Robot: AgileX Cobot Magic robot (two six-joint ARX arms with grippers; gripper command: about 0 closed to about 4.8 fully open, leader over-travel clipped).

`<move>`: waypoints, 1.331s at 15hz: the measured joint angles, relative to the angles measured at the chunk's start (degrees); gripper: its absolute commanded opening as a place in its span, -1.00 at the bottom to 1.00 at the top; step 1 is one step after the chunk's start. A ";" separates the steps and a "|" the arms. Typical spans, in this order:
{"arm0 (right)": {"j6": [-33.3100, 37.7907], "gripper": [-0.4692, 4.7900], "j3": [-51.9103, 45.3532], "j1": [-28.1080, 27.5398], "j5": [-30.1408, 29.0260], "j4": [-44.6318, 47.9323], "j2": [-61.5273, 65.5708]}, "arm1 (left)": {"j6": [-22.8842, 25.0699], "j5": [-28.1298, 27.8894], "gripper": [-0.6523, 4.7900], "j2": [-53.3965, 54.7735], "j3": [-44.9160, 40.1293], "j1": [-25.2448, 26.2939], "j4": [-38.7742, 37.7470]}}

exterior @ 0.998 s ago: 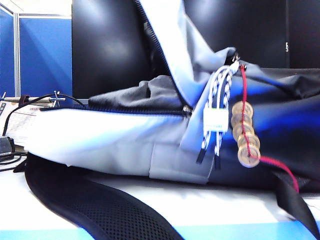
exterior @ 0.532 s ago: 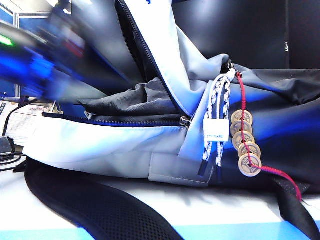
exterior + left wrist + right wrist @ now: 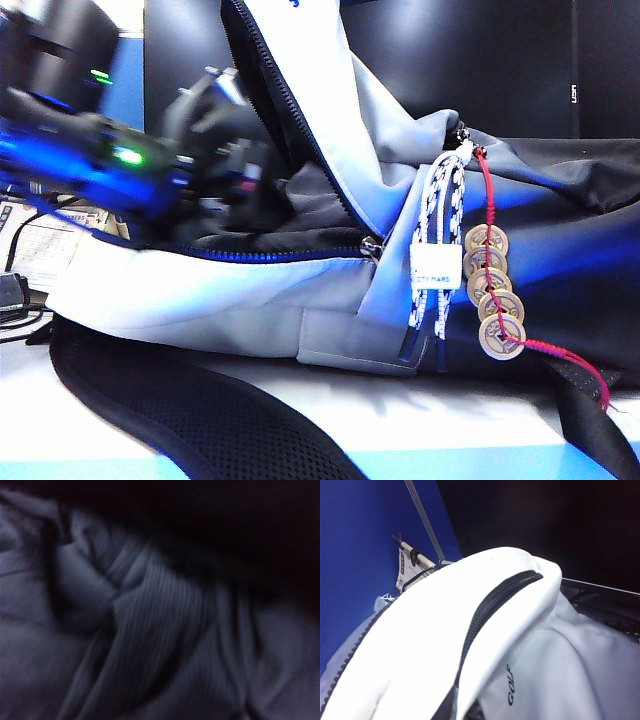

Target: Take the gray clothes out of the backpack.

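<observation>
Black panels and a blue partition (image 3: 125, 80) stand behind a white table (image 3: 430, 415) edged in light blue at the near side.

Largest on it is the backpack (image 3: 230, 290), lying on its side across nearly the whole exterior view, pale gray-white on the left and dark gray on the right. Its top flap (image 3: 310, 90) is lifted high, the navy zipper (image 3: 290, 253) running open along the lower lip of the mouth. A black mesh strap (image 3: 200, 425) curves over the table in front of it.

Inside the open mouth lie the gray clothes (image 3: 315, 215), dark and wrinkled, under the raised flap; the left wrist view is filled with their ribbed folds (image 3: 150, 630) at very close range.

The left arm, blurred and showing a green light, reaches in from the left, and the left gripper (image 3: 240, 175) sits at the mouth just over the clothes. Blur hides whether its fingers are spread or closed, and I cannot tell if it touches the fabric.

The right gripper is out of sight in every view; its fingers are pressed together. Its wrist view looks along the white flap (image 3: 445, 630), marked "GOLF".

A white-navy braided cord (image 3: 437, 240) hangs at the bag's middle, and just right of it a red string of brass coins (image 3: 490, 290).
</observation>
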 measured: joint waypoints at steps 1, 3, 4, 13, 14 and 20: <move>0.00 -0.85 0.00 0.00 -0.02 0.00 0.00 | 0.00 0.28 1.00 2.56 2.43 -1.07 0.09; 0.00 -0.85 0.00 0.00 -0.02 -0.02 0.00 | 0.07 0.50 -0.70 6.25 5.79 -2.73 0.39; 0.00 -0.85 0.00 0.02 -0.04 -0.22 0.00 | 0.00 0.55 -0.78 7.43 6.49 -3.15 0.44; -5.84 -0.85 0.07 -0.13 3.74 -2.62 -0.20 | 7.13 -19.71 -0.78 -30.08 6.40 5.55 -36.44; -6.64 -0.85 0.07 -0.24 4.20 -2.97 -0.17 | 7.54 -22.23 -0.78 -36.11 6.47 6.95 -38.84; -7.61 -0.85 0.17 0.02 1.16 -5.88 1.03 | 25.24 -50.73 -0.78 -61.24 6.80 10.01 -45.77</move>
